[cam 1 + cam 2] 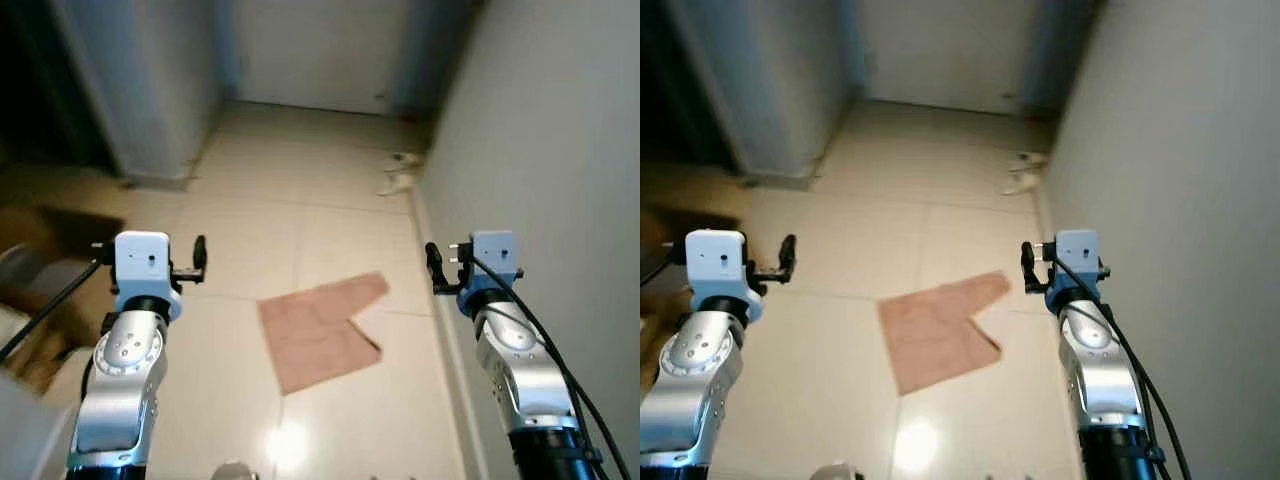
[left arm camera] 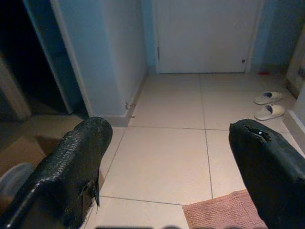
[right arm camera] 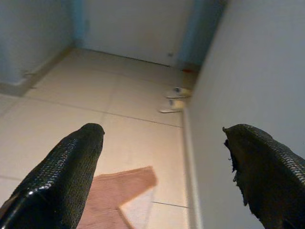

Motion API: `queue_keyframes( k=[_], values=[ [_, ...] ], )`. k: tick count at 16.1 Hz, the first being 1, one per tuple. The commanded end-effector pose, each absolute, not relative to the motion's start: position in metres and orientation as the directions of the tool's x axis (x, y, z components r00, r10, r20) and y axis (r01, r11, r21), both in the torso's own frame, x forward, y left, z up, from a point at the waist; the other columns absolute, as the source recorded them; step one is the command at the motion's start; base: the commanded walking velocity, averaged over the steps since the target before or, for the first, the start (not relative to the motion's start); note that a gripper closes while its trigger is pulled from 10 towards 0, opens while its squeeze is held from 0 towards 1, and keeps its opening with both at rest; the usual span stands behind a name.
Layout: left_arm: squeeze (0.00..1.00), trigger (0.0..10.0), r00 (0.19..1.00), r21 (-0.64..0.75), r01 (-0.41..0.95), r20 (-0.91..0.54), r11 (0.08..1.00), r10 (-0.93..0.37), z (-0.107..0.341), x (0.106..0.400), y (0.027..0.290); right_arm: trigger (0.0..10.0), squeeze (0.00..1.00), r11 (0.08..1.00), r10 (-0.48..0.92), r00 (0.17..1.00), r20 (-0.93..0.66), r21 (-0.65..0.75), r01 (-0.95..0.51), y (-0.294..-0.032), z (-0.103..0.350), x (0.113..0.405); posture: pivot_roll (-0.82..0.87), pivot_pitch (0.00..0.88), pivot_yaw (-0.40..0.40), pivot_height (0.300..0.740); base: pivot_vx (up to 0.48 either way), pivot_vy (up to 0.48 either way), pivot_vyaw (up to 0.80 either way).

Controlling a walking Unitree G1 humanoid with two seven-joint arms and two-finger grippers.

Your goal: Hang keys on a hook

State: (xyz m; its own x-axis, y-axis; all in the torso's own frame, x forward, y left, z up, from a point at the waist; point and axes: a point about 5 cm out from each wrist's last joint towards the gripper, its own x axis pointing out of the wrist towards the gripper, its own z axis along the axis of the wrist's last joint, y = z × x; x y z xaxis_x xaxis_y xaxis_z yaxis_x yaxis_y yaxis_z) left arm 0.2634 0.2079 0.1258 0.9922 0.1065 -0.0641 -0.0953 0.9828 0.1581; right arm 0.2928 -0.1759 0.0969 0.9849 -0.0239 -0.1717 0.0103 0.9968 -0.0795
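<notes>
A: Left tool?

B: Held up over the tiled floor, left of the pink mat. Fingers spread wide apart, nothing between them, only floor showing through the gap.

A: And the right tool?

B: Same posture, right of the mat and close to the wall that runs along that side. Spread wide too, gripping nothing.

A: Lying flat, that mat?

B: Flat on the tiles, set askew to the tile lines, with one corner folded or notched on the side nearer the right tool. Roughly midway between the two arms.

A: Anything past the mat?

B: A pair of pale slippers, well beyond the mat, side by side at the foot of that same wall. Farther still, a closed white door at the end of the hallway.

A: Left of the mat?

B: Something brown and blurred at floor level, behind the left arm. Cannot tell what. Beyond it, a dark opening beside a pale wall corner.

A: Keys? Hook?

B: Cannot tell where either is. Not in either tool, at least: both bare.
</notes>
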Motion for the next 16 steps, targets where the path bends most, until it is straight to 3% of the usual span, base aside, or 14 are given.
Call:
queue_keyframes(
  k=[1,7,10,12,14,16],
  values=[
    [1.00,10.0,0.991,0.145,-0.080,-0.090,0.986,0.094,0.122,0.262,0.206,10.0,1.00,0.998,-0.040,0.986,-0.162,-0.058,0.031,-0.177,0.099,0.294,0.06,0.000,-0.041,0.740,0.000,0.000,0.80],
    [1.00,10.0,0.979,0.083,-0.101,-0.169,0.991,0.114,0.116,0.261,0.210,10.0,1.00,0.996,-0.058,0.986,-0.158,-0.069,0.047,-0.178,0.100,0.296,0.06,0.000,-0.048,0.740,0.000,0.000,0.80],
    [1.00,10.0,0.982,0.085,-0.091,-0.157,0.992,0.103,0.119,0.261,0.210,10.0,1.00,0.992,-0.098,0.977,-0.187,0.056,0.110,-0.179,0.101,0.298,0.07,0.000,-0.052,0.740,0.000,0.000,0.80],
    [1.00,10.0,0.977,0.170,-0.144,-0.133,0.975,0.167,0.121,0.262,0.216,10.0,1.00,0.989,-0.114,0.964,-0.241,0.065,0.133,-0.180,0.100,0.297,0.07,0.000,-0.051,0.740,0.000,0.000,0.80],
    [1.00,10.0,0.980,0.252,-0.162,-0.076,0.954,0.186,0.125,0.263,0.218,10.0,1.00,0.995,-0.101,0.974,-0.202,-0.025,0.098,-0.180,0.101,0.296,0.07,0.000,-0.053,0.740,0.000,0.000,0.80],
    [1.00,10.0,0.984,0.214,-0.080,-0.140,0.974,0.112,0.121,0.262,0.214,10.0,1.00,0.990,-0.074,0.984,-0.163,-0.131,0.052,-0.178,0.102,0.295,0.07,0.000,-0.048,0.740,0.000,0.000,0.80]
  ],
)
